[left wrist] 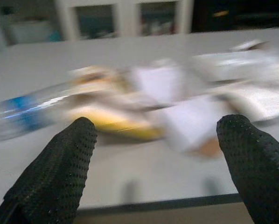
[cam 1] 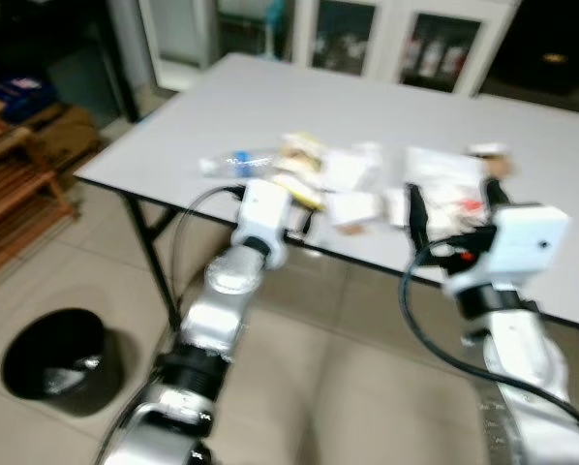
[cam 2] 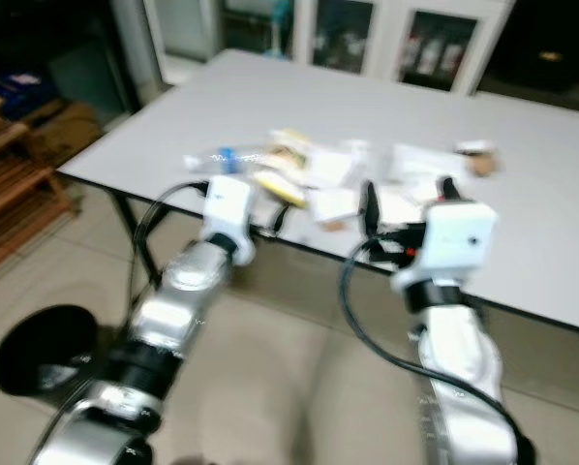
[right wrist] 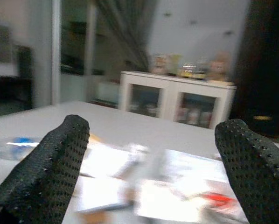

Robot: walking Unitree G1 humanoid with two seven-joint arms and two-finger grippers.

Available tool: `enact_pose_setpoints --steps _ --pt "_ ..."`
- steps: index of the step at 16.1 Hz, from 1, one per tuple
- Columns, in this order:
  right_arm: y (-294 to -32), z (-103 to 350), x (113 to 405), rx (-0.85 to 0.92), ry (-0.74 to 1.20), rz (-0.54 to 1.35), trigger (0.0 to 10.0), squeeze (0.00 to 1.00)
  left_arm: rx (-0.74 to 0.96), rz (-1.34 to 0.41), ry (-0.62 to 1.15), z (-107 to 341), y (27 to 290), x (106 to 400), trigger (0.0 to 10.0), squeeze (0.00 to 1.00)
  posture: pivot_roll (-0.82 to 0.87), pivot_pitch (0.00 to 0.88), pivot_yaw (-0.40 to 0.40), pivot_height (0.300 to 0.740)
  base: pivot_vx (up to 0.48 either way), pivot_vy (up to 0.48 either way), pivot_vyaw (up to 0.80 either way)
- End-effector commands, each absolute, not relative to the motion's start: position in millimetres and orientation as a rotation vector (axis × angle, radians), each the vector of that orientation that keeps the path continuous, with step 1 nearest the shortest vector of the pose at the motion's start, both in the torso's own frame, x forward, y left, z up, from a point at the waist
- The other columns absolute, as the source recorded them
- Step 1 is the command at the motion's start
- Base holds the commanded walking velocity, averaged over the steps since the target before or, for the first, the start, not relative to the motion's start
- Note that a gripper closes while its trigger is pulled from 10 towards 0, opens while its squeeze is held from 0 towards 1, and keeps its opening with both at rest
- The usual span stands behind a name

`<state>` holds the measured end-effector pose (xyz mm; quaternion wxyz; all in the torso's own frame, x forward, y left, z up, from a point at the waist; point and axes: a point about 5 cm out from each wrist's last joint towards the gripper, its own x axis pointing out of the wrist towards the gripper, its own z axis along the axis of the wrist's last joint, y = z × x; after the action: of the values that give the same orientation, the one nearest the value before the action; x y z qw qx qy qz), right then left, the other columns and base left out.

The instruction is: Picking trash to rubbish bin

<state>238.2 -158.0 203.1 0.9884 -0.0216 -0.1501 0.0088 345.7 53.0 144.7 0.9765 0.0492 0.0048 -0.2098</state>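
A pile of trash lies near the front edge of the white table [cam 1: 270, 102]: a clear plastic bottle [cam 1: 229, 162] with a blue label, a yellow wrapper [cam 1: 299, 190], white papers [cam 1: 355, 174] and printed packaging [cam 1: 449, 189]. My left gripper [left wrist: 156, 154] is open at the table's edge, facing the bottle [left wrist: 23, 109] and the yellow wrapper [left wrist: 116, 126]. My right gripper [cam 1: 456, 208] is open too, raised just in front of the packaging [right wrist: 195, 196], and holds nothing. A round black rubbish bin [cam 1: 57, 360] stands on the floor to the lower left.
A wooden shelf [cam 1: 9, 184] stands at the left, beyond the bin. White glass-door cabinets [cam 1: 386, 39] line the wall behind the table. Black table legs [cam 1: 154, 257] run down beside my left arm. Tiled floor lies between me and the bin.
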Motion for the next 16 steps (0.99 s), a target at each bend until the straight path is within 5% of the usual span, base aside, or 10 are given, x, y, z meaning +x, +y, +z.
enact_pose_setpoints --steps 1,16 --pt "-154.0 205.1 238.5 -0.04 -0.307 0.025 10.0 0.0 0.119 -0.405 0.005 146.5 59.4 348.9 10.0 0.0 0.08 0.051 -0.024 0.74 0.0 -0.472 0.0" --pt "-148.0 204.8 238.2 -0.034 -0.304 0.068 10.0 0.0 0.131 -0.388 0.017 143.8 61.6 352.5 10.0 0.0 0.08 0.048 -0.024 0.74 0.0 -0.471 0.0"
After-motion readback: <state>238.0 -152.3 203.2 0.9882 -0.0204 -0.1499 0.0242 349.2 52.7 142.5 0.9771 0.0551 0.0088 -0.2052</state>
